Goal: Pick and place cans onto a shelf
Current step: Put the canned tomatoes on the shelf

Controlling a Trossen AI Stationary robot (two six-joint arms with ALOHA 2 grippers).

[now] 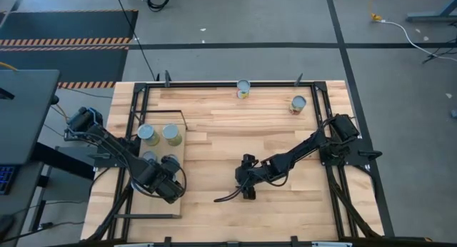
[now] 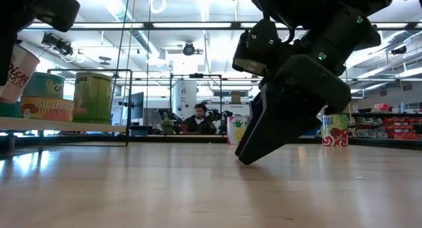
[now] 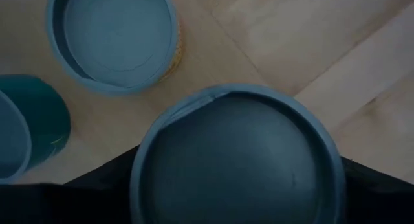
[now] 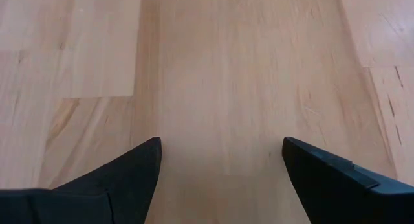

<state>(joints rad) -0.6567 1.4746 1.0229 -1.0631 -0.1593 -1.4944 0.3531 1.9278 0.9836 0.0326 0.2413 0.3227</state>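
On shelf [image 1: 178,177]: four cans [image 1: 171,133] | left claw [image 1: 168,177] holding another

I'm looking into a robotics lab or workshop: a grey floor [image 1: 235,18] marked with black tape and hazard-striped mats [image 1: 68,41], ceiling strip lights [image 2: 198,25], storage racks [image 2: 389,126], and a person [image 2: 198,119] seated at a workstation beyond my bench [image 1: 228,161].

Four cans [image 1: 149,133] upright on shelf [image 1: 178,197]; two far.
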